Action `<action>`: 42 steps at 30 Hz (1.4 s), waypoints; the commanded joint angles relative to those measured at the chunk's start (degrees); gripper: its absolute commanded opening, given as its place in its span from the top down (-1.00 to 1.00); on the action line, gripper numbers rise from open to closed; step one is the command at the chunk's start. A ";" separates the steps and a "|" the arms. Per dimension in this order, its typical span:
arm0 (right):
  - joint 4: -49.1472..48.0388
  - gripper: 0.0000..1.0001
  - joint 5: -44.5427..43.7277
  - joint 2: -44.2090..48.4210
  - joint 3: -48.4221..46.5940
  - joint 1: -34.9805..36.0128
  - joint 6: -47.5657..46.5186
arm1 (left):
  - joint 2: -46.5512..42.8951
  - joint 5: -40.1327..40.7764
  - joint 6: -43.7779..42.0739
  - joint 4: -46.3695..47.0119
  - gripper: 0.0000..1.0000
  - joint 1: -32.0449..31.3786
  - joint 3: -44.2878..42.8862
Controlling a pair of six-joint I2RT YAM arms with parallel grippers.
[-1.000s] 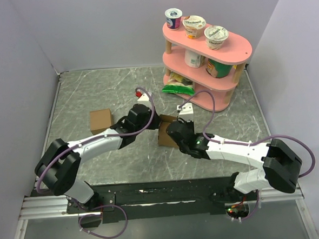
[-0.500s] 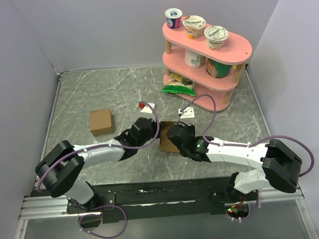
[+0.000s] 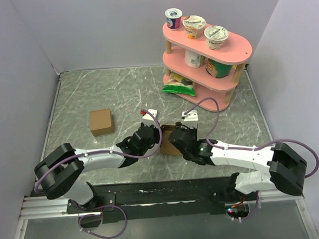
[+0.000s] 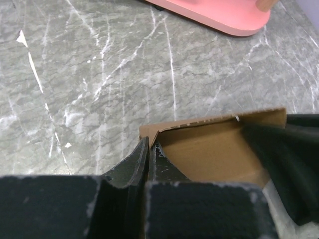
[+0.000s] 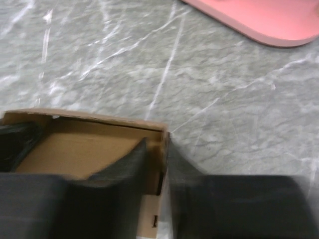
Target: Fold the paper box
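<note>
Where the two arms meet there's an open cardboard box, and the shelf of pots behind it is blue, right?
Not quite. The shelf is pink, not blue, as the top external view shows. The rest stands: the open paper box sits where the two arms meet.

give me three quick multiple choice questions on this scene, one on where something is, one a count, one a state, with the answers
1. In the top view, where is the cardboard cube relative to the paper box?
A) to its left, apart from it
B) inside it
C) stacked on it

2. How many yogurt cups stand on the top tier of the pink shelf?
A) one
B) three
C) five

3. What is the left gripper doing?
A) hanging wide open in the air
B) holding a yogurt cup
C) shut on a wall of the paper box

Answers:
1 A, the cube sits well left of the box with a gap between them.
2 B, three cups line the top tier.
3 C, the left wrist view shows its fingers pinched on the box's edge.
</note>
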State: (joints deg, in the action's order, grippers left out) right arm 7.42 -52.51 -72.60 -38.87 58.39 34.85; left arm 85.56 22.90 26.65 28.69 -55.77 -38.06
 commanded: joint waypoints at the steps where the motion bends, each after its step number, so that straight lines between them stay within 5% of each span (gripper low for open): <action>1: 2.86 -0.25 2.15 5.70 -1.21 0.85 0.74 | 0.40 -1.10 -1.16 -7.15 0.98 -1.54 2.38; 3: -0.01 -0.68 5.12 10.18 1.93 1.02 -2.40 | -0.04 -0.84 -1.78 -6.54 0.98 -1.62 2.82; 6: -5.81 -0.99 14.25 17.47 6.07 0.94 -11.62 | -0.92 -1.10 -3.35 -4.44 0.98 -1.97 4.05; 12: -16.20 -1.00 34.73 23.12 12.33 -2.31 -30.53 | -1.97 -3.38 -8.27 -0.04 0.98 -2.41 6.42; 22: -17.80 -1.00 44.06 19.43 9.52 -2.49 -45.48 | -3.99 -2.33 -10.13 2.87 0.98 -2.77 9.32; 32: -17.96 -0.97 40.05 15.21 10.92 -0.65 -47.77 | -4.26 -2.50 -10.13 2.87 0.98 -3.03 9.15; 42: -28.86 -0.70 14.12 5.90 12.68 9.72 -51.20 | -5.05 -3.21 -10.22 2.51 0.98 -3.29 9.15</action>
State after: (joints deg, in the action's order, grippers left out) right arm -14.90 -27.27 -63.86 -26.52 65.89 -14.33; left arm 81.06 21.19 17.19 37.06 -58.26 -30.33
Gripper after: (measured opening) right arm 0.869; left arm 0.045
